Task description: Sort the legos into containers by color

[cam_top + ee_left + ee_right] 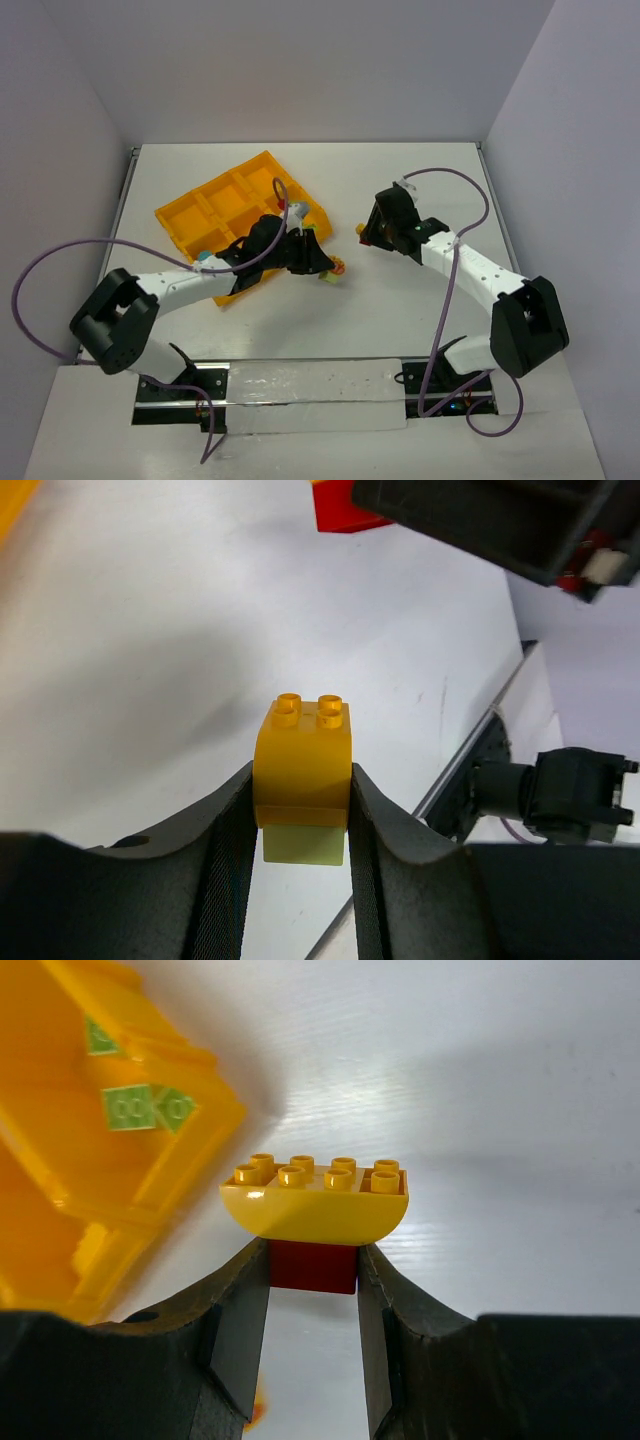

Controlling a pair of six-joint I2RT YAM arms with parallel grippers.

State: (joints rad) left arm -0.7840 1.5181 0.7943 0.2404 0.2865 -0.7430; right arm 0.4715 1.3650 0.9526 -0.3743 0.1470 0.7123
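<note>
Between the fingers of the left gripper (pixel 301 792), a yellow-green clump (pixel 302 755) is clamped tight; right gripper (pixel 313 1256) pinches a red brick (pixel 313 1270) capped with yellow.

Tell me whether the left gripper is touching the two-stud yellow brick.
Touching. Left wrist view: the left gripper's fingers press both sides of the two-stud yellow brick, no gap.
</note>
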